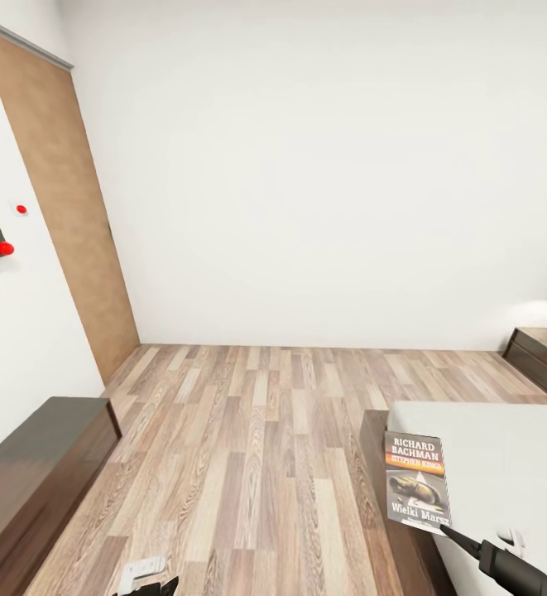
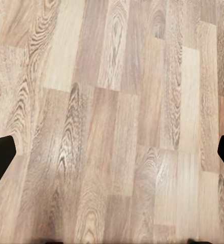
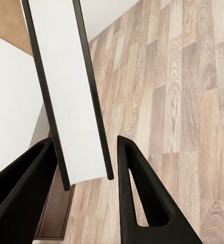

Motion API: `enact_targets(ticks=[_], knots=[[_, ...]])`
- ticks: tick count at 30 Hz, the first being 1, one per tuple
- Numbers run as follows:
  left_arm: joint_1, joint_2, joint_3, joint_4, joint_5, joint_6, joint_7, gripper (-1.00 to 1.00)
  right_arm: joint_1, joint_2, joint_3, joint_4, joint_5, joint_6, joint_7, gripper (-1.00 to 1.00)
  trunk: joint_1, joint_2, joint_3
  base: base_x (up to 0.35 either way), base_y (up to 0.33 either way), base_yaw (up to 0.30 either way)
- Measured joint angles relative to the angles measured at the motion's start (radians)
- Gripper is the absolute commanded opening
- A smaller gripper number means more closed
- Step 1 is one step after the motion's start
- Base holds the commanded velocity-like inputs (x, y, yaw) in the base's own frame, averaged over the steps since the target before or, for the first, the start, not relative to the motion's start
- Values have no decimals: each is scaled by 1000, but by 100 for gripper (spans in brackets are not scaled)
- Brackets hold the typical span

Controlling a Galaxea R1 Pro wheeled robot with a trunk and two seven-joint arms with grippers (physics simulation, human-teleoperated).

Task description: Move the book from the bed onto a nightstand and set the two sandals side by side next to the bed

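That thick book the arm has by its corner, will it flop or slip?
The book looks like a thick hardcover, so probably not light. Held upright by one lower corner in the right gripper, it may sag or pivot. Its glossy-looking cover could slip.

Right hand (image 3: 86, 168) fingers (image 3: 137, 203) pinching book (image 3: 71, 91) edge-on, plank floor (image 3: 193, 101) below, white mattress (image 3: 10, 101) beside.

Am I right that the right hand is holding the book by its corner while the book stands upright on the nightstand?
Not quite: the right hand does hold the book by its corner, but the head view shows it raised at the bed's edge, not on the nightstand.
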Motion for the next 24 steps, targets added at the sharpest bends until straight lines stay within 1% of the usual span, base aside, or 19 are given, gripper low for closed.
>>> enact_targets(ticks=[9, 11, 15, 24], knots=[[0, 0, 1, 0, 0, 0, 0, 100, 0, -1, 0, 0, -1, 0, 1, -100, 0, 0, 0, 1, 0, 66], [0, 0, 1, 0, 0, 0, 0, 100, 0, -1, 2, 0, 0, 0, 1, -100, 0, 0, 0, 131, 0, 19], [0, 0, 1, 0, 0, 0, 0, 100, 0, -1, 1, 0, 0, 0, 0, -100, 0, 0, 0, 252, 0, 7], [0, 0, 1, 0, 0, 0, 0, 100, 0, -1, 3, 1, 0, -1, 0, -100, -1, 0, 0, 318, 0, 1]])
